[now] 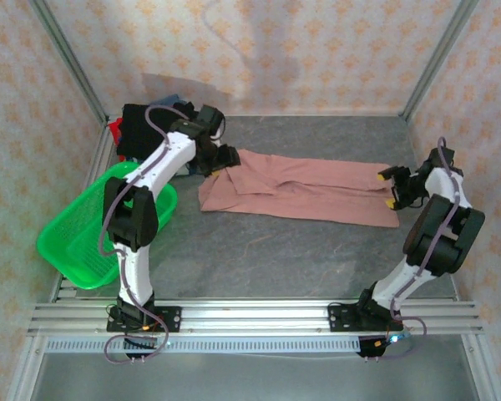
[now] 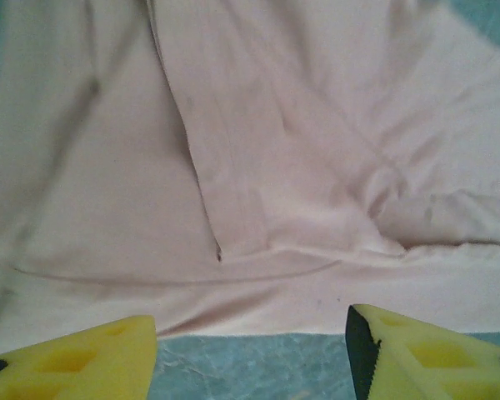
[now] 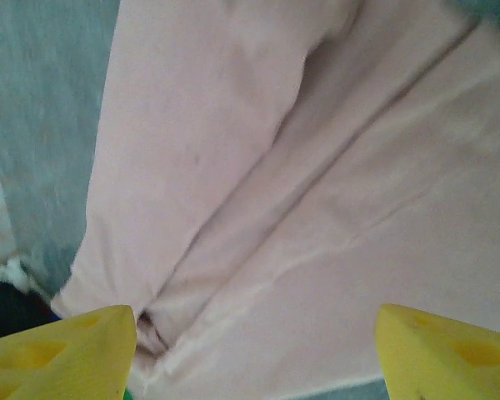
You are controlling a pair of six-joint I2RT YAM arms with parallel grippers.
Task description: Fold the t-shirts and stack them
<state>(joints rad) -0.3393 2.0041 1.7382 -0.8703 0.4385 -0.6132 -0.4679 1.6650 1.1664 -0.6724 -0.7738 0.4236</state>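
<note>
A dusty-pink t-shirt (image 1: 301,194) lies folded into a long strip across the grey table, its sides turned in. My left gripper (image 1: 225,161) hangs at the strip's left end. In the left wrist view its yellow fingers (image 2: 75,362) stand open over bare table just short of the shirt's hem (image 2: 258,317), and nothing is between them. My right gripper (image 1: 389,190) is at the strip's right end, open wide just above the pink cloth (image 3: 317,208) and holding nothing. A pile of folded shirts (image 1: 139,125), black with red and blue showing, sits at the back left corner.
A green mesh basket (image 1: 88,242) rests tilted at the left, beside the left arm's base. Patterned walls and metal frame posts close in the back and sides. An aluminium rail (image 1: 250,316) runs along the near edge.
</note>
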